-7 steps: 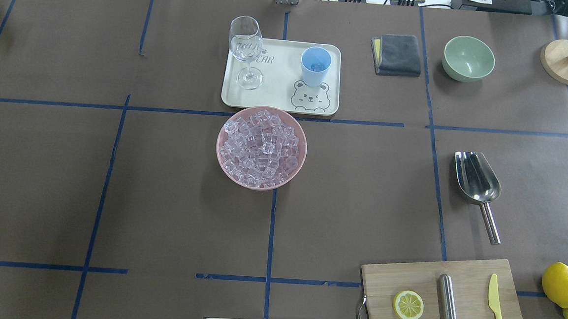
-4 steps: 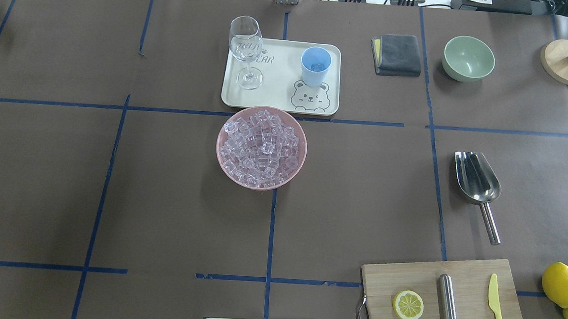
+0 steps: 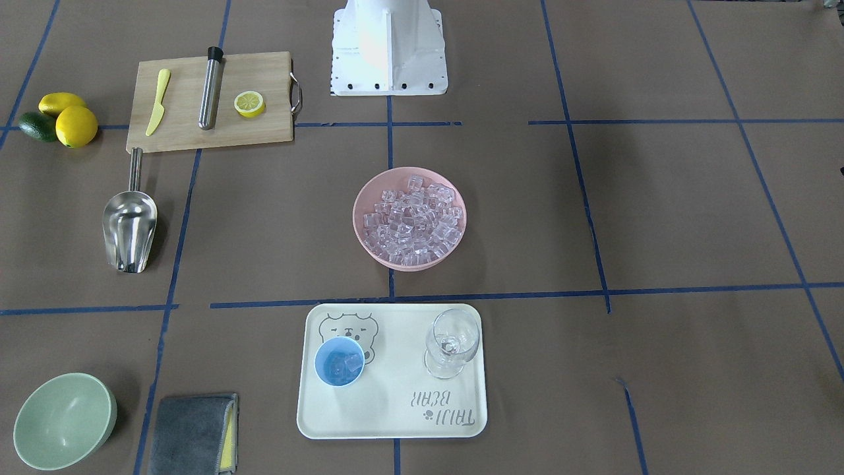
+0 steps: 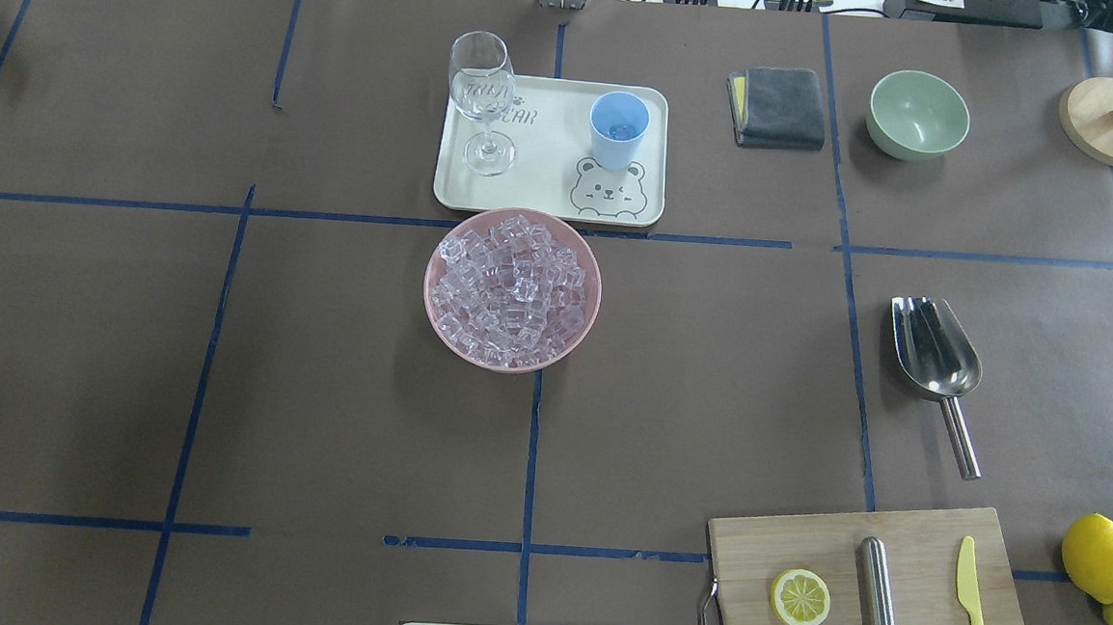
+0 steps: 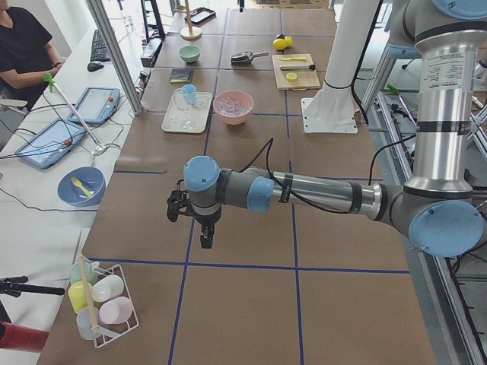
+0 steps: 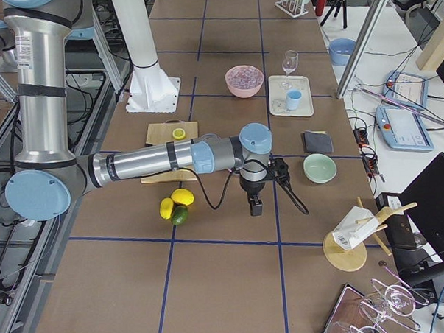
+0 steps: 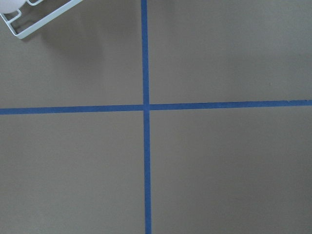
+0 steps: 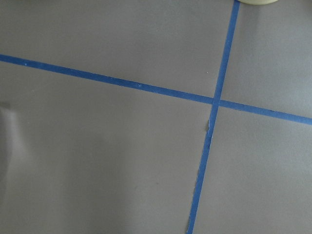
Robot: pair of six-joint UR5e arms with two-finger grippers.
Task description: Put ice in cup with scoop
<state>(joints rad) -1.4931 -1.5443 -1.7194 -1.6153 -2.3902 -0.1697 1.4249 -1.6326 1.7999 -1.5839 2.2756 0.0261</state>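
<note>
Front-facing: neither claw is in frame. The scoop (image 3: 130,227) lies flat on the paper, handle toward the robot's base. The cup (image 3: 339,361) stands on the tray (image 3: 395,422) with a few cubes in it. The rest of the ice (image 3: 410,220) is heaped in the pink bowl (image 3: 359,227).

Overhead: same layout, again no claw. The wine glass (image 4: 481,86) shares the tray with the cup.

Exterior left: the left claw (image 5: 205,239) hangs over bare table. Bowl, tray and scoop are all well beyond it. I cannot tell how its jaws stand.

Exterior right: the right claw (image 6: 254,207) points down. The green bowl (image 6: 319,167) is near it and the cup well beyond. I cannot make out the scoop here; the claw's jaws are wide open.

Left wrist: paper, blue tape (image 7: 145,107) and a corner of the white rack; no fingers show.

Right wrist: paper and blue tape; again no fingers.

My judgement: another scoopful falls to the right arm. I would grip the handle crosswise near its end, dig shallow, carry the trough level and tip slowly, since the cup mouth is small.
</note>
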